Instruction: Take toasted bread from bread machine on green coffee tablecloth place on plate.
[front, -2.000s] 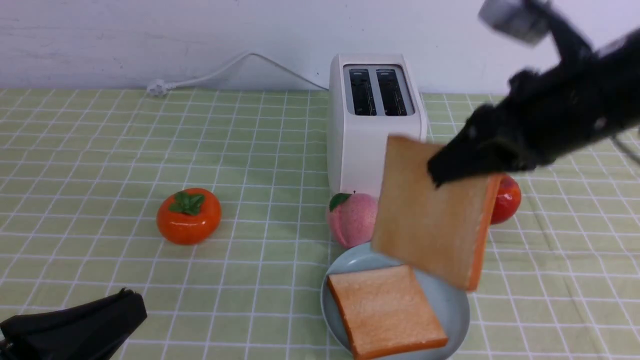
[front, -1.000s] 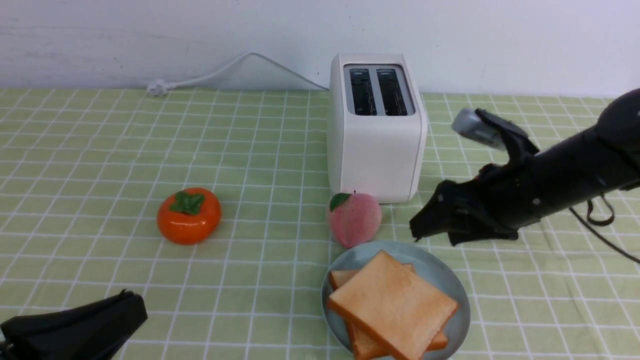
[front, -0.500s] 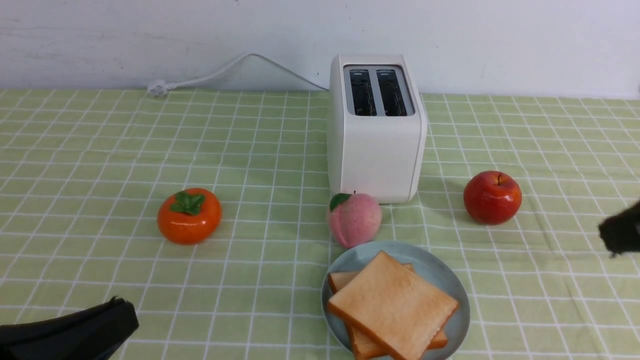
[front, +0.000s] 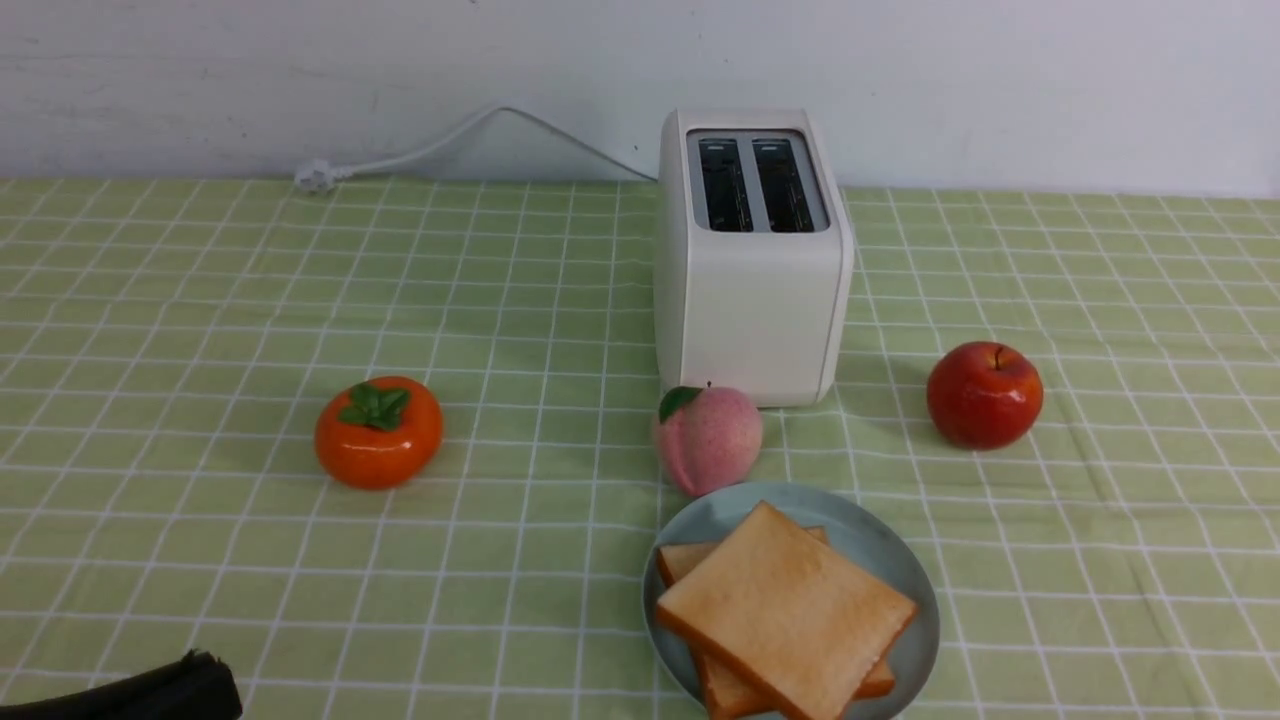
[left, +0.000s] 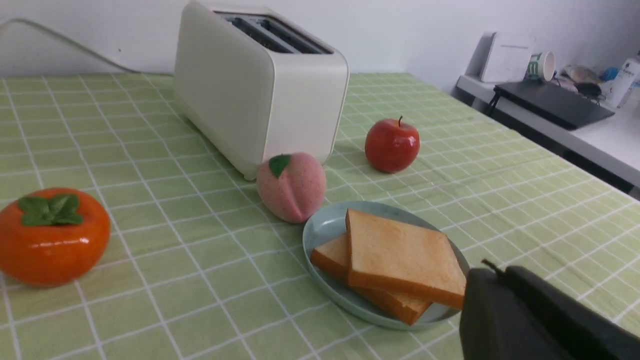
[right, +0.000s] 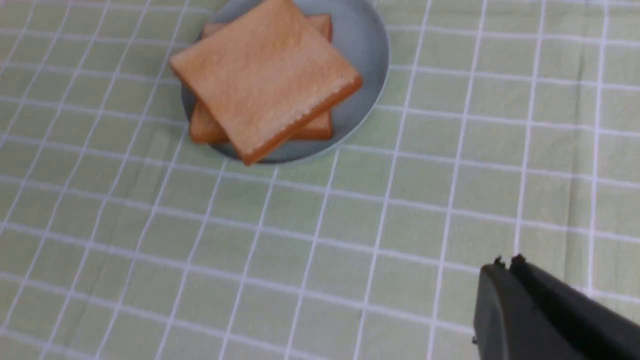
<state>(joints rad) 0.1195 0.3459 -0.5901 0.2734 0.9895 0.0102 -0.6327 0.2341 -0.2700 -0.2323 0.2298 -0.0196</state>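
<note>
Our left tool (left: 492, 272) is pinched closed, just poking into the front view's near-left corner. And our right tool (right: 507, 265) is closed too, hovering over the tabletop.

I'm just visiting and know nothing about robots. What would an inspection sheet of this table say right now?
Surface: green coffee tablecloth, slightly wrinkled.
Job's things: toasted bread, two slices stacked askew on the plate; bread machine slots empty.
Clutter: orange persimmon, peach beside the plate, red apple.
Grippers: left gripper and right gripper shut, empty, off the plate.
Cables: white cord, plug lying on the cloth.
Surroundings: white wall; side desk with a cup.
</note>
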